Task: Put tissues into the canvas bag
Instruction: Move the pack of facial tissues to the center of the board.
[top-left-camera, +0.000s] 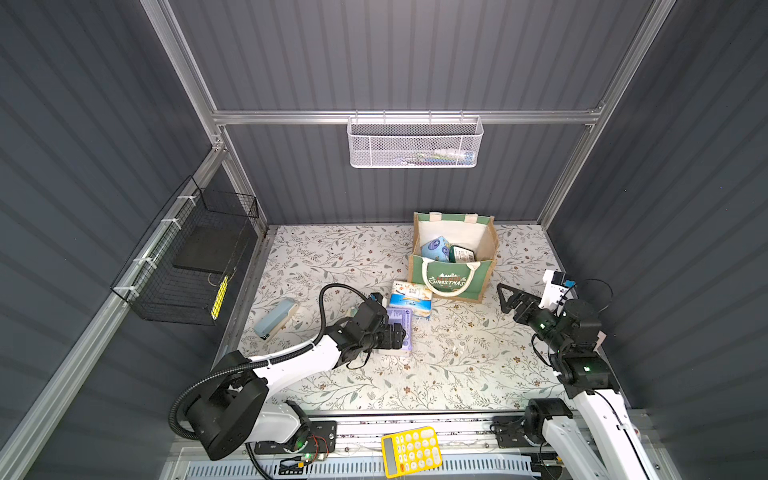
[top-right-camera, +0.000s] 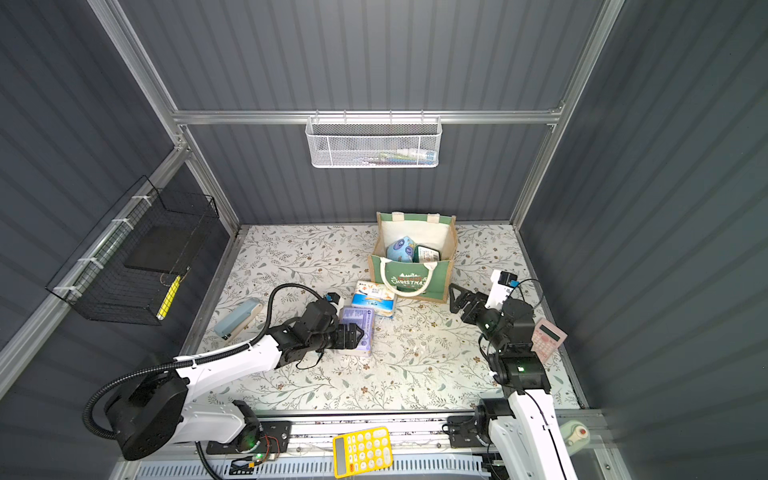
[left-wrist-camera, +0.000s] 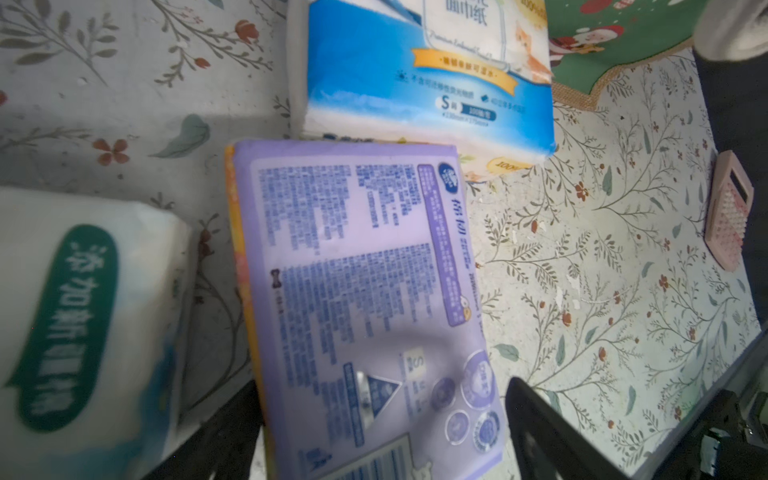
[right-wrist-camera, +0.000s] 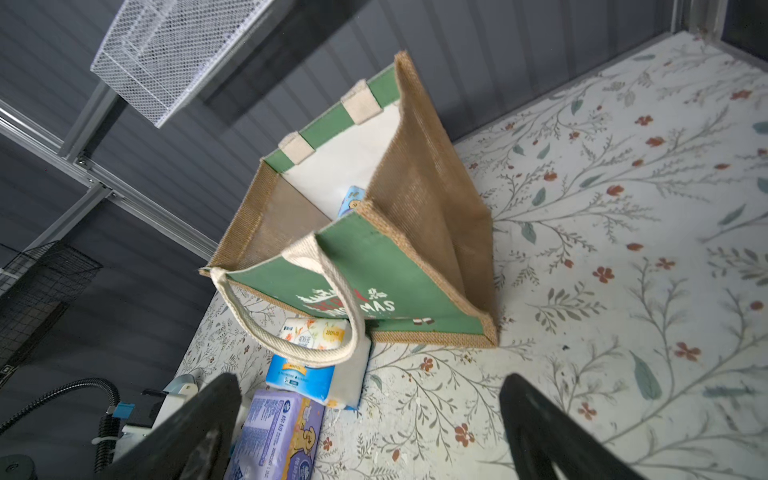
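My left pincer (top-left-camera: 395, 336) is spread wide astride the lavender pack (left-wrist-camera: 357, 266), which lies flat mid-scene on the counter (top-left-camera: 457, 365), not clamped. My right pincer (top-left-camera: 508, 298) hangs wide open and empty, just right of the canvas bag (top-left-camera: 453, 286) at the far right. A light blue pack (top-left-camera: 434, 249) and a dark green pack (top-left-camera: 462, 253) sit inside, the white-blue-orange pack (top-left-camera: 411, 297) just in front.

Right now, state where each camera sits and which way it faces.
Top views: high up front, looking down on table and canvas bag; left arm, right arm show.
Left wrist: above the lavender pack, looking down; left gripper shows.
Right wrist: low, facing the bag; right gripper shows.
Shared by wrist views: the white-blue-orange pack.
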